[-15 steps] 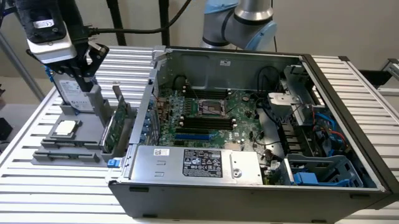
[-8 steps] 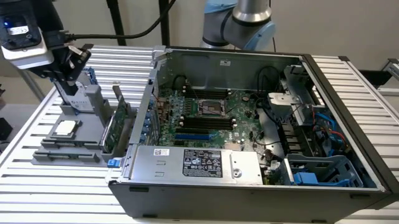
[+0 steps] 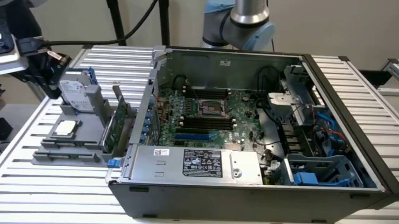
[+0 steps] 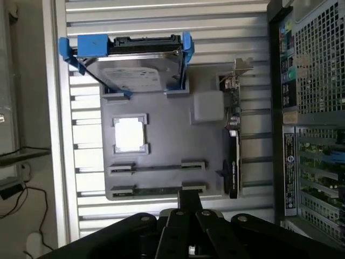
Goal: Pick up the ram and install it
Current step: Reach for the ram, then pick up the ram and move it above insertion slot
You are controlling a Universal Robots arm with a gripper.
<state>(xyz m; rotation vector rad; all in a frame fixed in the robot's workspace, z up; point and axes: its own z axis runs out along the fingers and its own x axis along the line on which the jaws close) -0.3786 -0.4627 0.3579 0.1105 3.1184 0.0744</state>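
Gripper point(image 4: 188, 198): hovering near the ram point(image 4: 156, 189), lower centre; open or closed, I cannot tell.
Risk: a skewed descent scraping the grey holder point(image 4: 161, 124).

Light is bright, even and diffuse, falling from above. In the exterior view the slatted metal table point(image 3: 37, 196) shows pale reflective bands. The walls of the computer case point(image 3: 249, 198) shade the motherboard point(image 3: 240, 105), which reads darker than its surroundings. A soft shadow edges the grey parts tray point(image 3: 68, 156). In the wrist view the processor point(image 4: 129, 133) is washed out to plain white, the hard drive point(image 4: 137, 75) label carries glare, and the gripper point(image 4: 190, 200) is a near-black silhouette.
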